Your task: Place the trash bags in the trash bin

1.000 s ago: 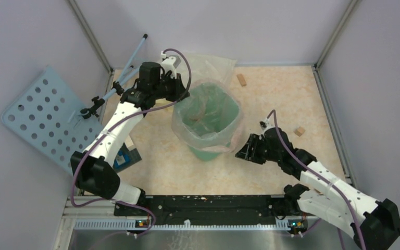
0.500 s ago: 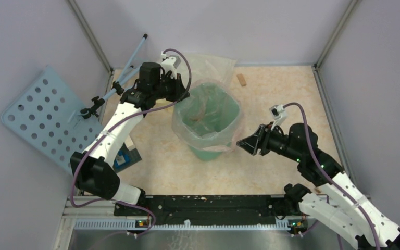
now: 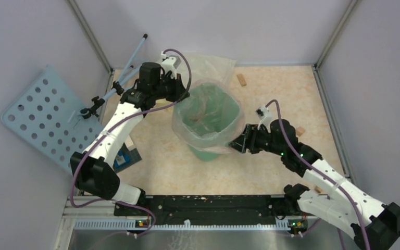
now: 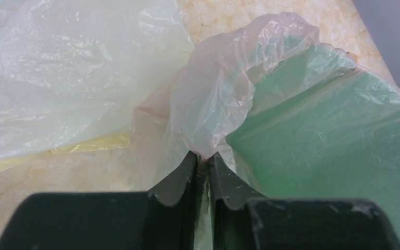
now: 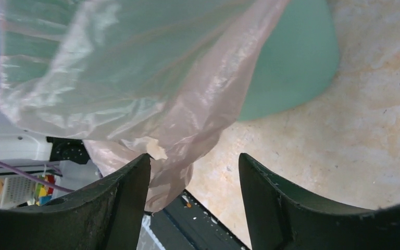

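since half a second ago the right arm has moved in toward the bin, so the right end effector [image 3: 236, 145] is now just beside the bin's near right corner, while the left arm keeps the same pose at the far left corner.

the trash bin [image 3: 201, 153] stands upright on the tabletop [image 3: 281, 99], about in the middle. the pink trash bag [image 3: 183, 126] is already inside it as a liner. its mouth is folded outward over the rim and hangs down the outside walls, with the green colour showing through the thin film.

the left end effector [image 4: 203, 159] is pressed together on a bunched piece of the pink trash bag [image 4: 213, 99] at the rim. in the left wrist view the film rises out from between the two dark fingers in a crumpled hump.

the right end effector [image 5: 192, 161] is spread wide. in the right wrist view a loose hanging fold of the pink trash bag [image 5: 187, 104] comes down into the gap, close to one finger [image 5: 127, 187]. i cannot tell if it touches that finger. behind the fold the bare lower wall of the trash bin [image 5: 291, 67] is seen.

a pale-yellow bag [image 3: 214, 64] lies flat on the tabletop behind the bin, also visible in the left wrist view [image 4: 57, 67]. two small wooden blocks lie on the tabletop, one [image 3: 241, 79] near the far edge and one [image 3: 299, 131] to the right of the right arm. a blue perforated board [image 3: 41, 117] leans at the left side.
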